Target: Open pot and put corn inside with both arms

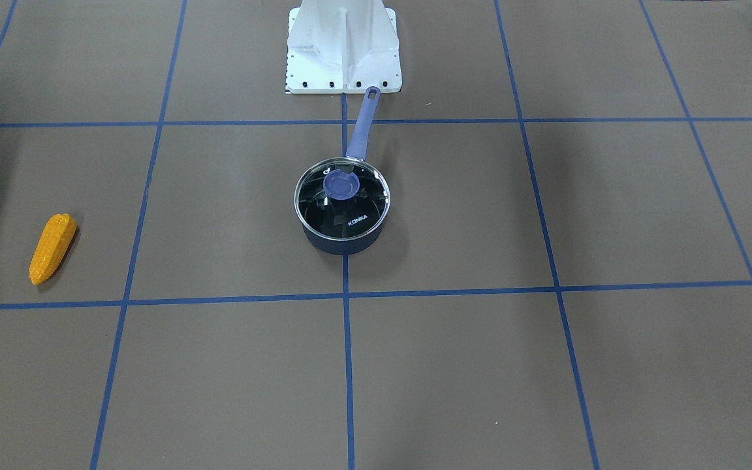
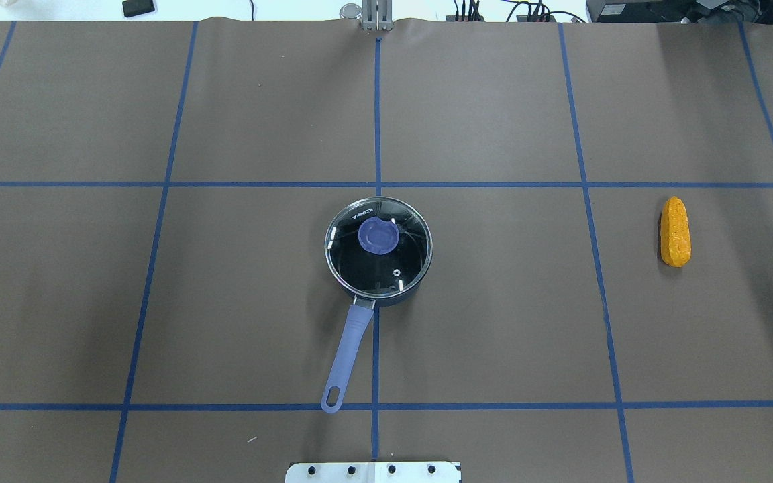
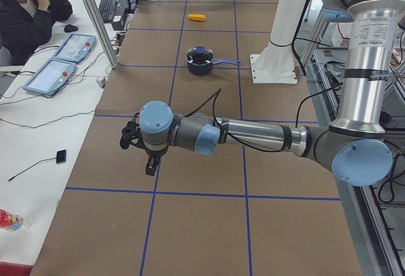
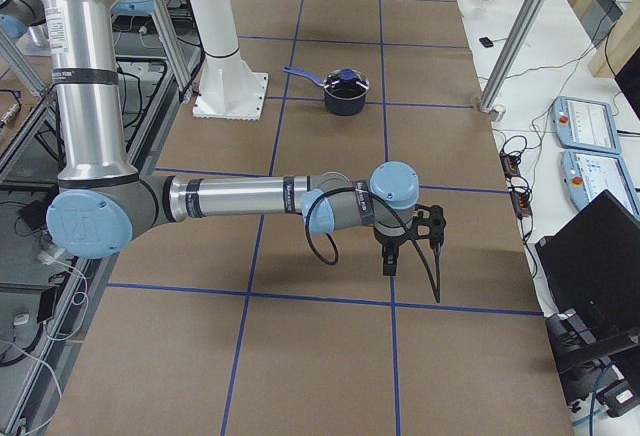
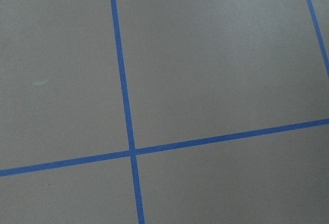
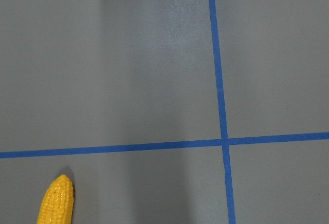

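A brown bench [image 2: 494,100] crossed by a grid of blue tape lines [image 2: 378,121] fills the room's middle, with cables and equipment along its far edge. The dark pot [image 2: 378,251] sits near the centre. Its glass lid [image 2: 400,268] is on and closed, topped by a purple knob [image 2: 378,236]. The pot's long purple handle [image 2: 346,352] points back toward the robot's white base plate [image 2: 373,471]. The corn [image 2: 675,231] lies flat on the bench, well apart from the pot on the robot's right side.

The left end effector [image 3: 150,167] hangs above the bench far from the pot, out toward the robot's left end. Its jaws are open. The right end effector [image 4: 389,261] hangs well away from the pot on the corn's side, and its jaws are open too. Its wrist camera catches only one end of the corn at the picture's lower edge. A seated person [image 3: 25,10] is at a side desk beyond the pot.
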You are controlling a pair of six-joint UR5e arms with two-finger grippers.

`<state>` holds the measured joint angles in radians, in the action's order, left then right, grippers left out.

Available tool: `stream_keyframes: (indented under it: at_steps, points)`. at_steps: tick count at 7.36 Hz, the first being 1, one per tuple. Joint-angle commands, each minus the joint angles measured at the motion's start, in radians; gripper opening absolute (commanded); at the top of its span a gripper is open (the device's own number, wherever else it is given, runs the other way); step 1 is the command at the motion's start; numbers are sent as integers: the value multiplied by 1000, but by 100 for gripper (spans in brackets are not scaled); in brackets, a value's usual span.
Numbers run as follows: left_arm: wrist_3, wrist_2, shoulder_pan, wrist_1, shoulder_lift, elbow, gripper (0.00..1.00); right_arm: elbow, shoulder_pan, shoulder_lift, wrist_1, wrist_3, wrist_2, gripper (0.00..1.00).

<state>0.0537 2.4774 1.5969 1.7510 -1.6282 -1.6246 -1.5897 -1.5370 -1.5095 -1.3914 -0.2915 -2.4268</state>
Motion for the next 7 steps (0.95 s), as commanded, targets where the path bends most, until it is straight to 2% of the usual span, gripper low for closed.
stream_keyframes:
  at_steps: [1, 5, 7]
  points:
    - [2, 0, -1, -1, -1, 0, 98, 2, 0, 2, 3, 0, 2, 100]
    - [5, 0, 0, -1, 1, -23, 98, -4, 0, -12, 29, -1, 2, 100]
    - [38, 0, -3, -22, -4, -52, 98, -32, 1, -31, 37, -78, 0, 100]
